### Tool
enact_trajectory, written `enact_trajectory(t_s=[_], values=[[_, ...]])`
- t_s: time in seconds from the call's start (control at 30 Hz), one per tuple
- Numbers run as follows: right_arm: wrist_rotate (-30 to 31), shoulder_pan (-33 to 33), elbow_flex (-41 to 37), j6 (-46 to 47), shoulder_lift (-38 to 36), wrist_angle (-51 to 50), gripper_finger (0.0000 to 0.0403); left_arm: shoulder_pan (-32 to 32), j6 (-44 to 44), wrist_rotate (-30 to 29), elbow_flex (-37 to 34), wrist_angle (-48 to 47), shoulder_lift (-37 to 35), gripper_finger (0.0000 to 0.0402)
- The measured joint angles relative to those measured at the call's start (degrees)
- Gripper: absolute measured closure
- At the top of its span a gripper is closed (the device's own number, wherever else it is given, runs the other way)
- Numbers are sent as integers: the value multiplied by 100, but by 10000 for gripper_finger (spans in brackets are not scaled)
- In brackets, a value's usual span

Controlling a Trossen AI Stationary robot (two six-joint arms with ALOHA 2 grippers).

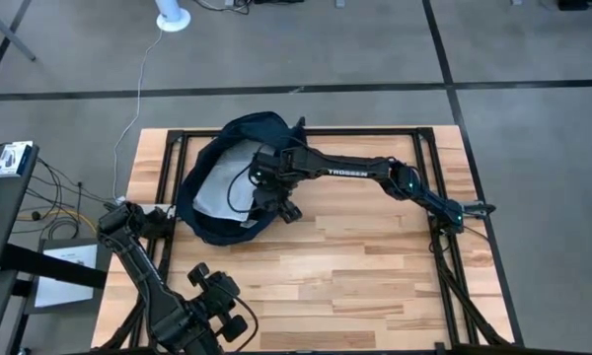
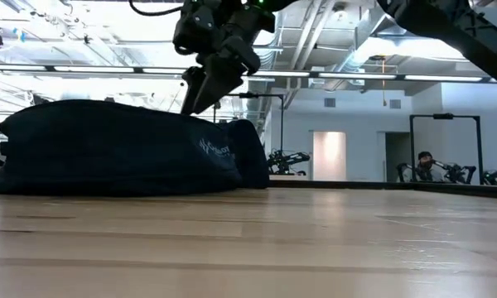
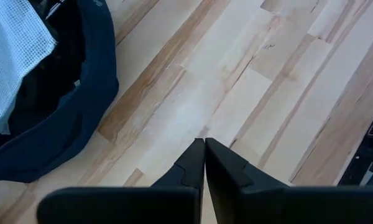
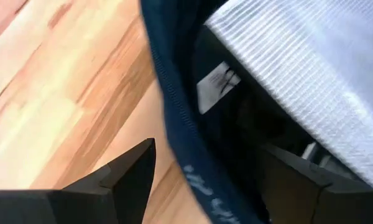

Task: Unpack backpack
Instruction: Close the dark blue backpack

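- The left gripper (image 1: 220, 296) sits nearest the overhead camera, high over the near left part of the bench (image 1: 375, 286); its fingers (image 3: 193, 165) are clenched tight together with nothing between them, hovering over bare wood.
- From the left wrist view the backpack (image 3: 81, 118) shows off to one side – its dark rim curling round a pale mesh panel (image 3: 12, 43) inside.
- The backpack (image 1: 222, 177) lies on the far left part of the bench, unzipped and gaping upward, its navy fabric slumped into a rounded ring around the pale lining (image 1: 217, 192).
- From bench height the backpack (image 2: 116, 149) is a low dark mound resting flat on the wood, with a small white logo (image 2: 218, 151) on its side.
- The right gripper (image 1: 284, 202) reaches across from the right side and hangs at the backpack's near right edge, pointing down.
- Its fingers (image 4: 127, 174) are spread apart and straddle the navy rim (image 4: 180, 124) – one outside over the wood, the other inside the bag; they are not pinching the fabric.
- A small white label (image 4: 217, 84) shows just inside the rim, beside the pale mesh (image 4: 311, 68).
- A person (image 2: 425, 163) sits in the room far behind the bench.
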Motion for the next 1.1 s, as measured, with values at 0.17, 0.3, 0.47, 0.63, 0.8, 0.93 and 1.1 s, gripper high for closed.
enact_trajectory(t_s=[0.17, 0.3, 0.47, 0.63, 0.8, 0.93, 1.1], values=[[72, -112, -142, 131, 7, -72, 190, -9, -2, 173, 0, 64, 2, 402], [87, -159, -569, 392, 26, -374, 288, -22, 10, 240, 0, 153, 0, 402], [91, -135, -1331, 662, 27, -455, 391, -24, 81, 245, 0, 167, 2, 402], [52, 152, -1611, 1081, -46, -1167, 401, -22, 83, 243, 0, 179, 2, 402], [9, 587, -2039, 1731, -385, -1424, 402, -22, 83, 243, 0, 348, 2, 402], [8, 1051, -2727, 2162, -1088, -1198, 402, -22, 84, 243, 0, 412, 2, 402], [8, 1661, -4067, 2910, -2328, -285, 402, -22, 148, 240, 0, 456, 2, 402]])
